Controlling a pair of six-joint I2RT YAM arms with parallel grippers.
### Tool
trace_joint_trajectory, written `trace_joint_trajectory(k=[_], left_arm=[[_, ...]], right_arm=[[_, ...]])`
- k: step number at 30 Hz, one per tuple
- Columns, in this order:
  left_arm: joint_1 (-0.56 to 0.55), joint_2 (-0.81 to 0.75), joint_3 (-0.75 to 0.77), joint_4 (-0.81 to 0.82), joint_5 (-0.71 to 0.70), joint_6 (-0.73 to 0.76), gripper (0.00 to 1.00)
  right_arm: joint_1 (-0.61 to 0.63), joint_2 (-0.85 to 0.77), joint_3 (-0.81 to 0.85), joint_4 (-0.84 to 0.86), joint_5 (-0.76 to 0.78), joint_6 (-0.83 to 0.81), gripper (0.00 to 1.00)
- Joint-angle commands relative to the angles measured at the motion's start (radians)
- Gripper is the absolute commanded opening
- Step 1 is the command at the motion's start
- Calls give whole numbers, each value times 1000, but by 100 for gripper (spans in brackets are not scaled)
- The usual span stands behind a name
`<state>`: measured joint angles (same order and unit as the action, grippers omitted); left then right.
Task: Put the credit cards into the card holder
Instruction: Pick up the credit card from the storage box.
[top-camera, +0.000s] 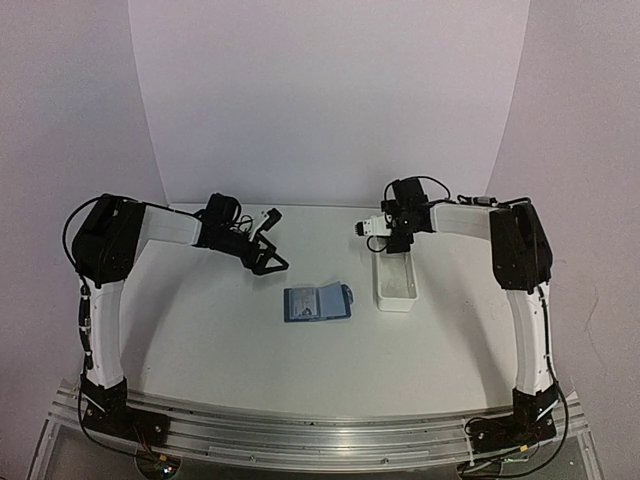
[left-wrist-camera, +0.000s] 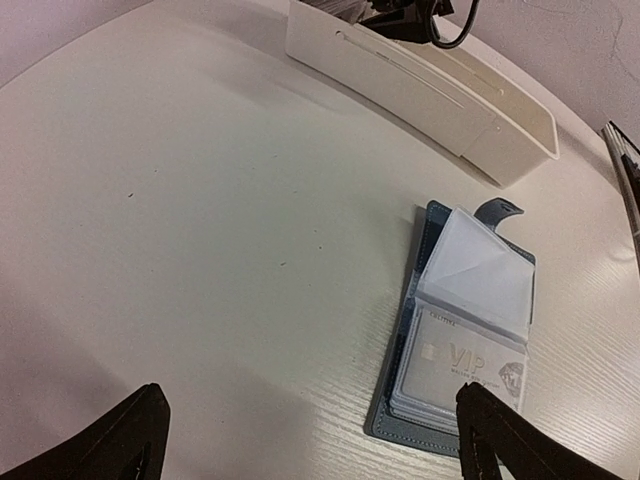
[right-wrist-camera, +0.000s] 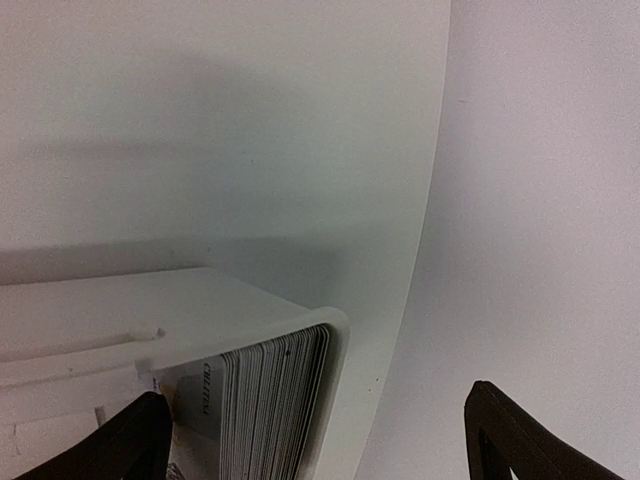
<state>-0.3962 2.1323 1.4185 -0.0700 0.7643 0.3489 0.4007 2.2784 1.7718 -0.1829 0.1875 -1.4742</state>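
Observation:
The blue card holder (top-camera: 318, 302) lies open on the table between the arms, its clear sleeves fanned up. In the left wrist view the card holder (left-wrist-camera: 440, 340) has a pale VIP credit card (left-wrist-camera: 462, 366) in its front sleeve and its clasp tab at the far end. My left gripper (top-camera: 268, 260) hangs open just left of it, nothing between the fingers (left-wrist-camera: 505, 440). A stack of credit cards (right-wrist-camera: 272, 408) stands on edge in the far end of the white tray (right-wrist-camera: 210, 310). Above that end my right gripper (top-camera: 392, 244) is open and empty.
The long white tray (top-camera: 396, 284) sits right of the card holder, lengthwise away from me; the same tray (left-wrist-camera: 440, 95) crosses the top of the left wrist view. The white backdrop wall rises just behind the table's far edge.

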Motion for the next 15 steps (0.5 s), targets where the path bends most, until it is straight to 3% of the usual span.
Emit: trace_joint_trajectory(k=[1, 12, 15], left_arm=[[17, 14, -6, 60, 9, -28, 100], [25, 24, 2, 54, 12, -32, 99], [25, 26, 5, 53, 10, -42, 100]], right_arm=[[8, 29, 53, 63, 36, -25, 98], [8, 61, 42, 64, 50, -60, 98], [9, 53, 25, 71, 66, -66, 94]])
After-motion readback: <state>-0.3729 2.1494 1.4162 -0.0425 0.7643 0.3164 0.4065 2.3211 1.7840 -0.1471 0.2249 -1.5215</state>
